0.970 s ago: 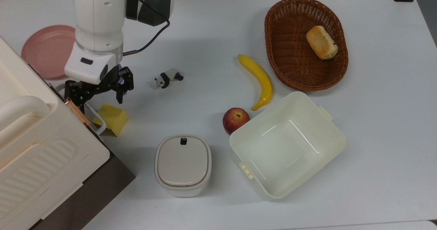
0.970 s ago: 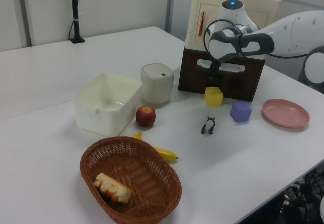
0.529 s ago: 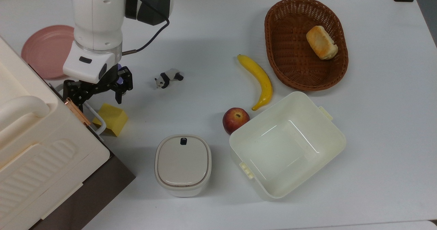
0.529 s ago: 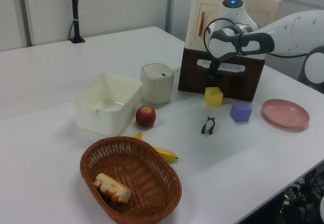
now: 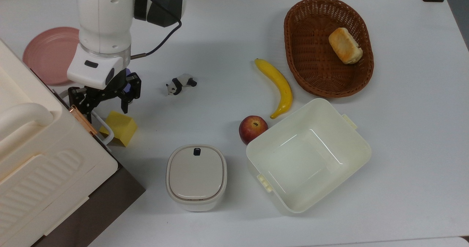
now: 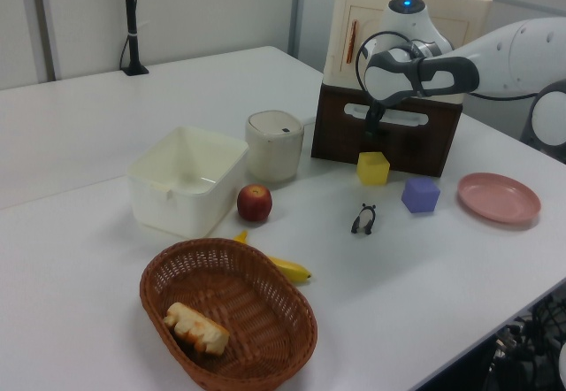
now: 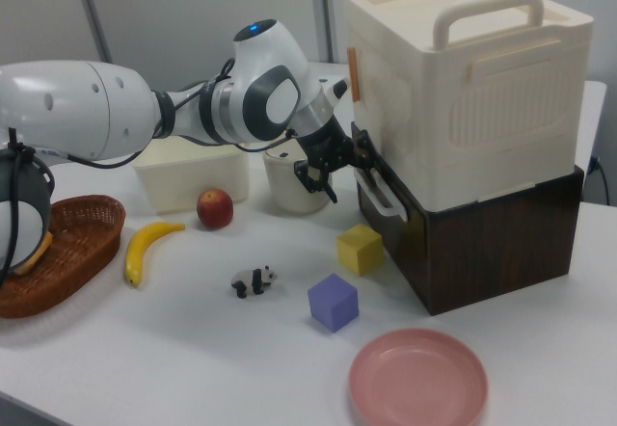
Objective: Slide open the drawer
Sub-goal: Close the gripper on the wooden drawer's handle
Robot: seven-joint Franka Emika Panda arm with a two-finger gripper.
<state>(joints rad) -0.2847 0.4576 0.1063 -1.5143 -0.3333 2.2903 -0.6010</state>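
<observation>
White surface (image 5: 403, 148) spread with props. At the top view's left edge, the drawer (image 7: 482, 243), dark-brown front flush under a cream cabinet (image 7: 463, 89), apparently shut; front facing the middle of the surface, long side running along the cabinet's front edge. White loop handle (image 7: 383, 195) lying lengthwise across that front. Cream tub (image 5: 307, 155) near the top view's middle, wicker basket (image 5: 315, 74) with a bread roll (image 5: 345, 45) far right in the top view. Lidded container (image 5: 196, 177) left of the tub. Pink plate (image 5: 47, 54) at the top view's far left. Tool (image 5: 104, 104) poised at the handle, black fingers spread apart astride the loop's upper end, nothing clamped; contact with the bar impossible to tell. Just beside the handle, a yellow block (image 5: 119, 128); purple block (image 7: 334, 302) near it in the right view. Smaller still: banana (image 5: 278, 87), apple (image 5: 253, 129), toy panda (image 5: 180, 84).
</observation>
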